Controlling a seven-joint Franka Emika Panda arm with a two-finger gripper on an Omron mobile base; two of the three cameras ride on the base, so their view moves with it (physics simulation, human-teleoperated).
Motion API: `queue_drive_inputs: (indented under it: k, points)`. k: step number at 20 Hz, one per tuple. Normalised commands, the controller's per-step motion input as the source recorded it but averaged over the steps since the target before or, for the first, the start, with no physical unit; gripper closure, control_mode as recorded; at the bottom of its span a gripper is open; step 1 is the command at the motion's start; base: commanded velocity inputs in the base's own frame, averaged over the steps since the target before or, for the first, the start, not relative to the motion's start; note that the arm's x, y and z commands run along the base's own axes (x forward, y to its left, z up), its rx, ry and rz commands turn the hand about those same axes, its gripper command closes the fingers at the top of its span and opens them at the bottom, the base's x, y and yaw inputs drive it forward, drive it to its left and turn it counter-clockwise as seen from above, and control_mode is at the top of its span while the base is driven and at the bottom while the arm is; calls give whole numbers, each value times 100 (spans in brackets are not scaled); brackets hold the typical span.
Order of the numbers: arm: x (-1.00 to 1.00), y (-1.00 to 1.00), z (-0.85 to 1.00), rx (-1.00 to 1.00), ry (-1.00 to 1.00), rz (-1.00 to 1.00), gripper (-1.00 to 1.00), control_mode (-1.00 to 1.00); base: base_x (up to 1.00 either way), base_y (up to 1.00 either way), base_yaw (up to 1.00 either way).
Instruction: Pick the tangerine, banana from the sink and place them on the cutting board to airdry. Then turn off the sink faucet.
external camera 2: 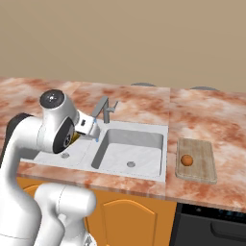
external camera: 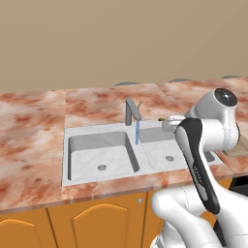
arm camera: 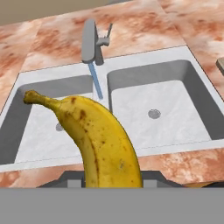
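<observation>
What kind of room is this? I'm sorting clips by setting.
A simulated kitchen, by the look of it: a double-basin sink with a running faucet set in a marbled counter, a cutting board holding a tangerine, orange cabinets below.

speckled yellow banana [arm camera: 103, 140] raised above sink [arm camera: 183, 70]; tangerine [external camera 2: 186, 160] on cutting board [external camera 2: 204, 168]; faucet [arm camera: 91, 41] running.

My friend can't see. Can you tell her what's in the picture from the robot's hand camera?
A curved yellow banana with brown specks fills the front, held up by the robot's gripper. Behind it is a light grey two-basin sink in a reddish marble counter, and blue water runs from the grey metal faucet.
</observation>
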Motion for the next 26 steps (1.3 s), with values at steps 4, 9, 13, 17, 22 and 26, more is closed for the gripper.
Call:
queue_drive_inputs:
  k: [4, 9, 13, 17, 22, 26]
  points:
    - [-8, -43, 0, -2, 0, 0, 100, -100, 0, 0, 0]
    - [-6, -42, -4, -2, 0, 0, 100, -100, 0, 0, 0]
    - [-1, -38, -11, -1, 0, 0, 100, -100, 0, 0, 0]
    - [0, -40, -14, 0, 0, 0, 100, -100, 0, 0, 0]
    - [0, -47, -13, 0, 0, 0, 100, -100, 0, 0, 0]
    - [0, -51, -9, 0, 0, 0, 100, -100, 0, 0, 0]
